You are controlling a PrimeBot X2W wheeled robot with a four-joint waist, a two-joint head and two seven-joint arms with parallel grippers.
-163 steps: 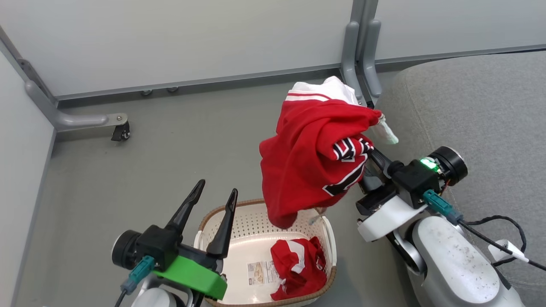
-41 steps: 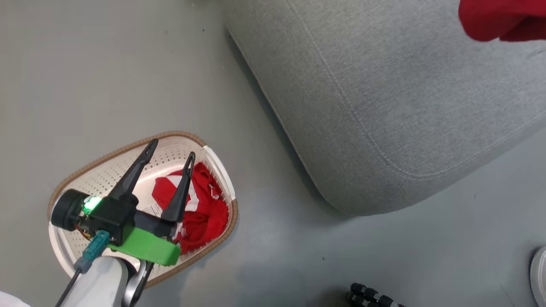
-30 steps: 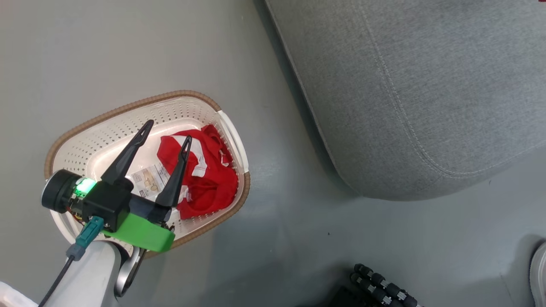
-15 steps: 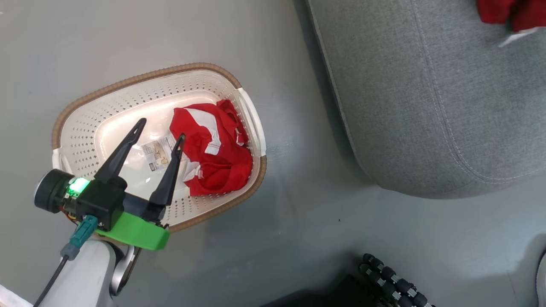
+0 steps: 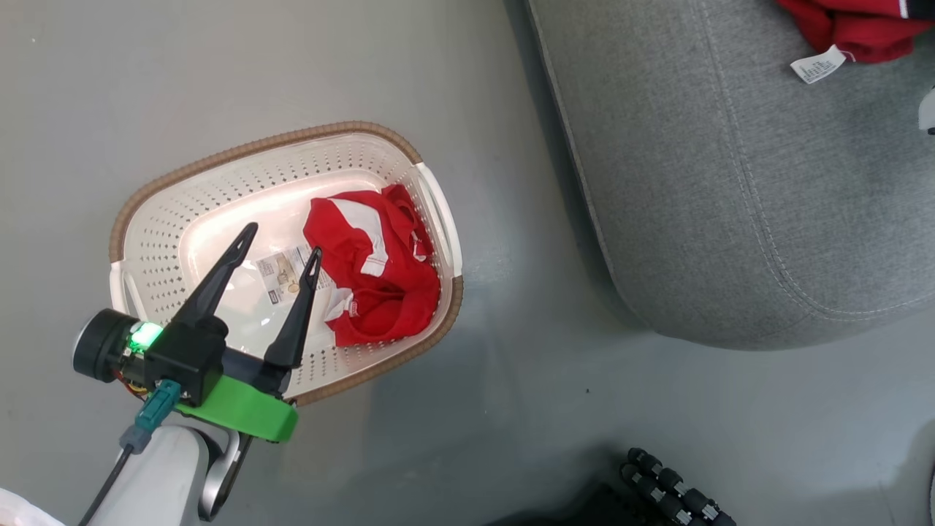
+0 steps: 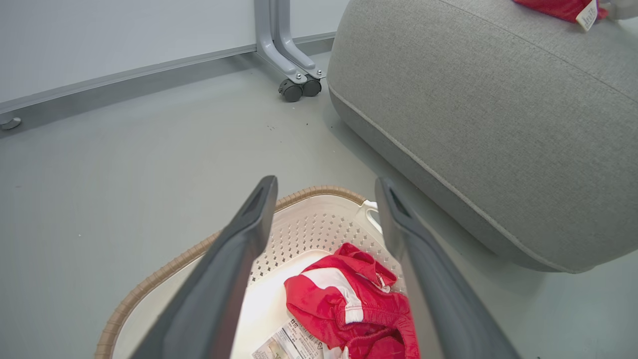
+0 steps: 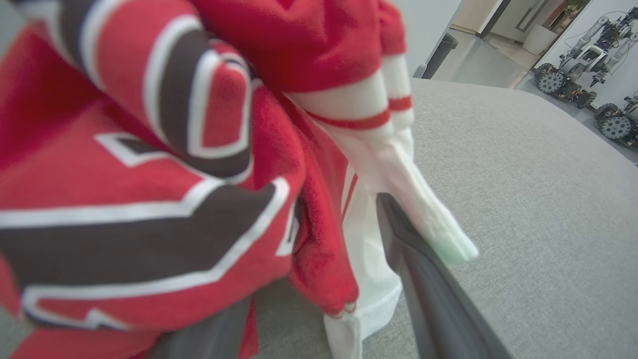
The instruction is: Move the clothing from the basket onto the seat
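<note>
At the lower left of the head view, the left end effector (image 5: 283,239) hangs over the basket (image 5: 219,157), its two dark fingers spread wide apart with nothing between them. The basket stands on the grey floor (image 5: 475,438). One red garment (image 5: 372,277) with white panels lies crumpled against the basket's right wall, beside the label (image 5: 281,270) on its bottom. Right of that, near the basket but not touching it, the big grey seat (image 5: 716,204) fills the upper right. At the top right corner the second garment (image 5: 855,25) lies on the seat, its white tag (image 5: 817,66) flat on the fabric. In the right wrist view the right end effector (image 7: 326,199) has its fingers apart, with the lettered garment bunched over and between them.
</note>
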